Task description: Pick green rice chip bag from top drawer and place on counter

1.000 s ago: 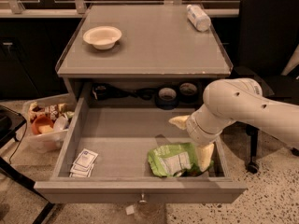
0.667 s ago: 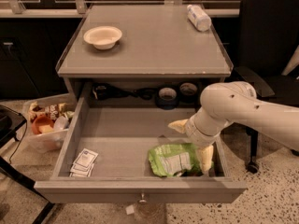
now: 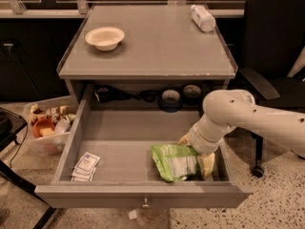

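**Op:** Entry. Start nearest the camera. What is there?

**Me:** The top drawer (image 3: 95, 197) is pulled open. The knob (image 3: 146, 205) on its front is nearer than my pincer and lower. Small white packets (image 3: 86, 166) lie on the drawer floor well to the left of the pincer. They are not the target.

**Op:** Pincer and target?

**Me:** The pincer (image 3: 198, 154) is down inside the drawer, near its front right corner. The green rice chip bag (image 3: 174, 162) lies on the drawer floor just left of the pincer, and its right edge meets it. The pincer is half open and closing on the bag, not yet clenched.

**Op:** Handling estimate?

**Me:** This is judgement only.
- **Feel:** The bag looks light, crumpled foil, soft and mostly air. It should give and crinkle under pressure, and the foil may be slick.
- **Force:** The chips inside are fragile, so a moderate squeeze.
- **Hold:** The right edge or a raised crease closest to the pincer looks best, gathering foil rather than crushing the belly.
- **Risks:** A thin pinch could slide out on the lift. The bag could also catch on the drawer's right wall, just right of the pincer.

**Op:** Farther back?

**Me:** Behind the pincer, under the top, sit dark tape rolls (image 3: 170, 99). Above and beyond it is the counter surface (image 3: 157, 51). A paper bowl (image 3: 105, 36) sits up and far to the left of the pincer. A white bottle (image 3: 203, 18) lies on its side at the far right corner. The stretch between them, up and left of the pincer, looks a fair place to set the bag.
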You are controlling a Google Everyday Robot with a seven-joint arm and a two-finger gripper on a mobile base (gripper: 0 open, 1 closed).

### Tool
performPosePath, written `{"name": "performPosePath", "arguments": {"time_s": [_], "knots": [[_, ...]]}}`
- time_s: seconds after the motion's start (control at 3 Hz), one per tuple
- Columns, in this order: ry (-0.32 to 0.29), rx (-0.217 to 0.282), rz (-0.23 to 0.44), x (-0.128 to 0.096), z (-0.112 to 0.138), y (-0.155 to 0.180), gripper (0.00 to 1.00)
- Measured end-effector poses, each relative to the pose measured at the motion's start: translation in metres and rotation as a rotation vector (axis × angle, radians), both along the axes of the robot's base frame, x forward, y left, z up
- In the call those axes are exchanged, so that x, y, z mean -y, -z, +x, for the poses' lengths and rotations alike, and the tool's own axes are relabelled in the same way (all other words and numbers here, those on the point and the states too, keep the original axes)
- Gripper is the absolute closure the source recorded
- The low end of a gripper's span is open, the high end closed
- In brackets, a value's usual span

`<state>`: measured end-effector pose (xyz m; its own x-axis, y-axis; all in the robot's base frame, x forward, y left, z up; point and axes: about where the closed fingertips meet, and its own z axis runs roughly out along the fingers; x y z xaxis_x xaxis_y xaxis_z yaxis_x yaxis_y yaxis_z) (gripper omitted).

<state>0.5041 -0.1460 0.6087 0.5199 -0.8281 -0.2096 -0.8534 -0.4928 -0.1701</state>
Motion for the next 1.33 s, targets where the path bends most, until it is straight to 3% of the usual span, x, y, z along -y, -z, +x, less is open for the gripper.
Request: {"name": "performPosePath", "arguments": {"time_s": [0.33, 0.67, 1.0, 1.33], "knots": [[0.0, 0.0, 0.0, 0.0, 0.0, -0.005, 0.65], [0.135, 0.062, 0.036, 0.007, 0.005, -0.047, 0.89], [0.281, 0.171, 0.082, 0.012, 0.013, -0.12, 1.0], [0.385, 0.299, 0.136, 0.012, 0.021, -0.195, 1.0]]}}
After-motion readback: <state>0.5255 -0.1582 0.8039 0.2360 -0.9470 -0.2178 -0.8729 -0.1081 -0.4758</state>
